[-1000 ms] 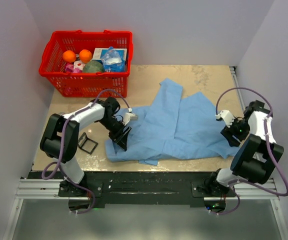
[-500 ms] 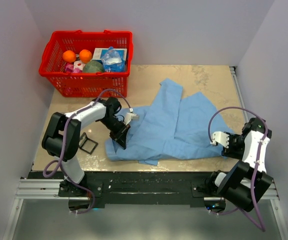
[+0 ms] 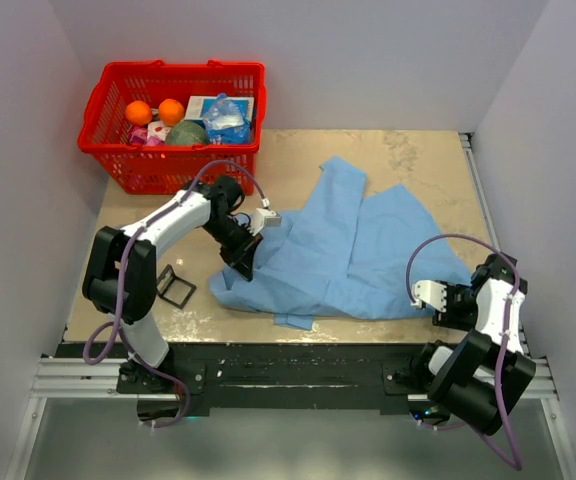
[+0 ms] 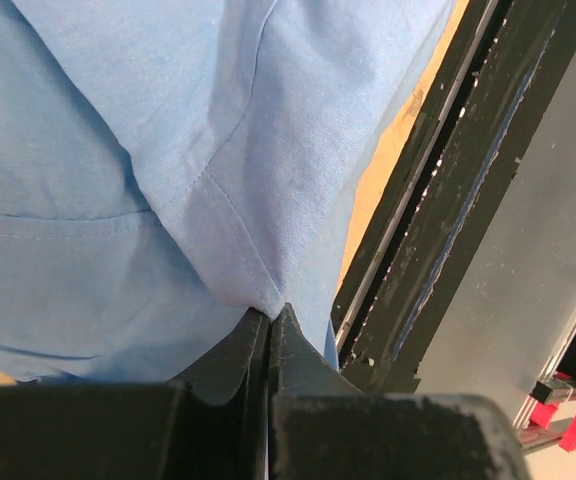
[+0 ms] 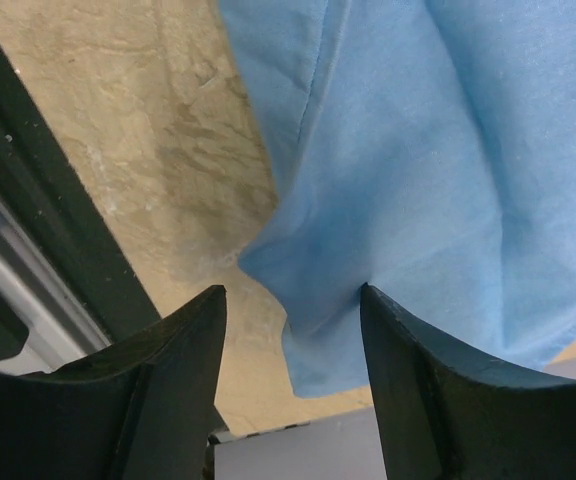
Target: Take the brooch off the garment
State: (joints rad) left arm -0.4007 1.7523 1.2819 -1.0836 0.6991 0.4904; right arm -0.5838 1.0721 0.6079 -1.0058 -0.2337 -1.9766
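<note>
At the far left of the table, a red basket is seen, and nearer the front edge a black square frame is laid flat, apart from the cloth. Just right of it, the left gripper is pressed together on a fold of the garment near its left hem; the cloth is drawn into a small peak where it is pinched. The garment, a light blue shirt, is spread rumpled across the middle of the table, from the left gripper to the near right corner. The brooch is not made out in any view; whether it is hidden in a fold or underneath cannot be told. At the right, the right gripper is held with its jaws spread, a corner of the hem lying between them but not clamped.

The cloth is judged thin, light and limp: it will be dragged and bunched rather than slid as a sheet, so it is best held at hems or seams, where doubled fabric gives purchase. The brooch is expected to be small, hard and probably pinned through; it should be taken by its rim while the cloth beside it is held taut, lest the thin fabric be torn.
</note>
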